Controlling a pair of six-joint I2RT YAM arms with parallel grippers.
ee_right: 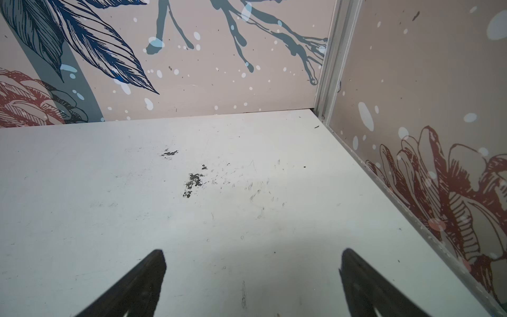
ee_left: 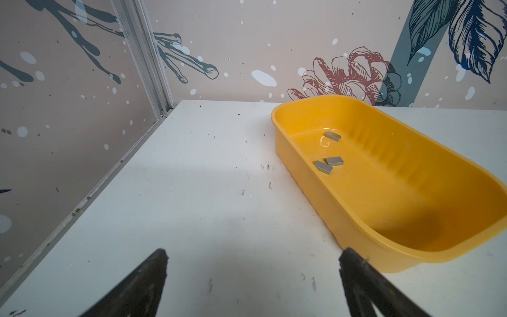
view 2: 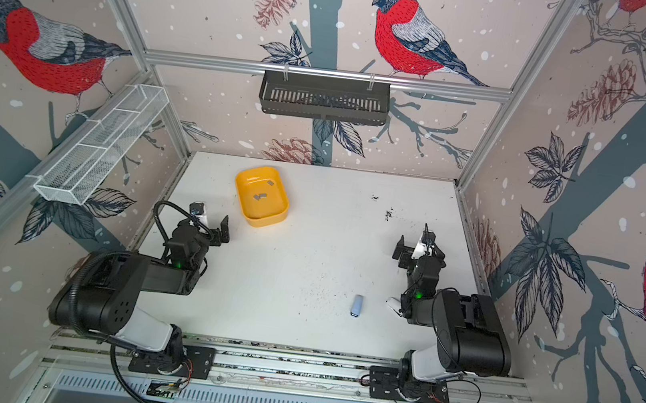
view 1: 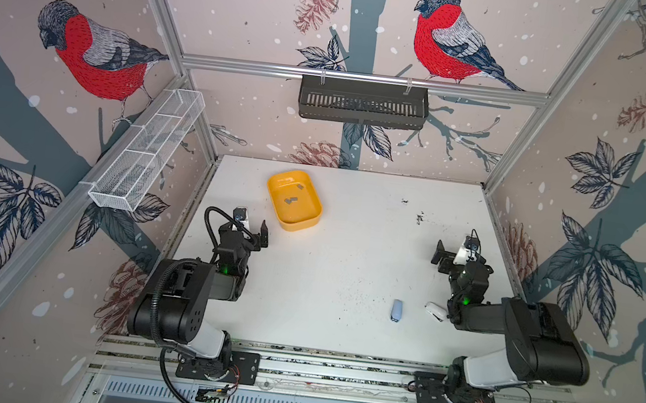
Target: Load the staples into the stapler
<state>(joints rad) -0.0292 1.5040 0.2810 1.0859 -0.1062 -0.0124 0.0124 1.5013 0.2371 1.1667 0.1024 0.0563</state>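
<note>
Staples [ee_left: 334, 160] lie in the yellow tray [ee_left: 384, 258] beside the left gripper [ee_left: 252, 256]; the blue stapler [view 1: 396, 310] rests near the right arm. Both it and the right gripper [ee_right: 252, 256] are spread wide, empty.

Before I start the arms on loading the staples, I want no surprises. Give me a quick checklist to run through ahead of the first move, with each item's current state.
1. Left gripper open, holding nothing: ok.
2. Right gripper open, holding nothing: ok.
3. Staples lying uncovered in the yellow tray: ok, three strips.
4. Blue stapler lying free on the table: ok.
5. Blue stapler opened for loading: cannot tell.
6. White stapler in full view: not ok, the right arm partly hides it.
</note>
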